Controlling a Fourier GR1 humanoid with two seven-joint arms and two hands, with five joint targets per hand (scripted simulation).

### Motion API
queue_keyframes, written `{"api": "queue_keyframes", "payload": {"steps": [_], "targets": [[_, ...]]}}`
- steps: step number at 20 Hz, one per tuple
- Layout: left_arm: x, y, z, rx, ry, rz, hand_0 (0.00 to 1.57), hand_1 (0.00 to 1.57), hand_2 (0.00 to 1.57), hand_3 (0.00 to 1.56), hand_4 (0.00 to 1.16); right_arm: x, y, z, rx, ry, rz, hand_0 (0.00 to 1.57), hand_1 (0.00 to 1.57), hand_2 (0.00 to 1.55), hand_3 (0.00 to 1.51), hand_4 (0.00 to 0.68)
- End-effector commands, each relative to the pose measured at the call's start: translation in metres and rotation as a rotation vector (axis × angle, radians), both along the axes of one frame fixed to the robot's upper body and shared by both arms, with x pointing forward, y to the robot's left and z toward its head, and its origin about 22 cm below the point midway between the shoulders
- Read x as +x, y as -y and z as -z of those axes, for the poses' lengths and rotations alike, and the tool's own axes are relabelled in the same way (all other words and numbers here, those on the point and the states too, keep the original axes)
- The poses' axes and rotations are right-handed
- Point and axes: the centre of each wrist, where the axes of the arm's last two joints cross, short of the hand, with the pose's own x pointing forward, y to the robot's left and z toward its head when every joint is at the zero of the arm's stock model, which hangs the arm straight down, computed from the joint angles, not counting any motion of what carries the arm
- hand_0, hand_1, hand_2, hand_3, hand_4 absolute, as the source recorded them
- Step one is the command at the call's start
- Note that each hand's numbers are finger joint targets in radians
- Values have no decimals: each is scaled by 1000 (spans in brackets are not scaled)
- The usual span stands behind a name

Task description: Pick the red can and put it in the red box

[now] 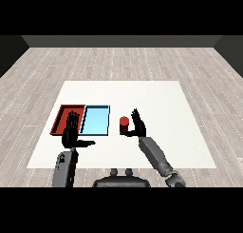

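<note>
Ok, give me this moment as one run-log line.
red can: upright on table, right of light blue tray | right hand: open beside can | left hand: open, over red tray | placed: no

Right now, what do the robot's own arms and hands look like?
Two grey, segmented forearms, each ending in a black hand with slim fingers and a thumb: left hand, right hand. The left forearm carries a small dark mark. No cables or sleeves show.
</note>
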Motion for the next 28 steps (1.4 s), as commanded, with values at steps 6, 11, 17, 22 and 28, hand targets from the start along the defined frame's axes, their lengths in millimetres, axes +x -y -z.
{"api": "queue_keyframes", "payload": {"steps": [6,11,17,22,28], "targets": [[-2,4,-9,3,16,2,0,0,0,0,0,5,-13,11,-23,-38,18,0,0,0,0,0],[-15,10,10,3,1,-11,0,0,0,0,0,5,-22,7,-35,-36,28,0,0,0,0,0],[1,1,4,16,-4,-6,0,0,0,0,0,6,-18,13,-25,-38,16,0,0,0,0,0],[-1,-13,5,10,10,-8,0,0,0,0,0,24,-15,7,2,-52,9,0,0,0,0,0],[3,5,4,-6,1,0,0,0,0,0,0,8,-44,3,-40,-57,-22,0,0,0,0,0]]}}
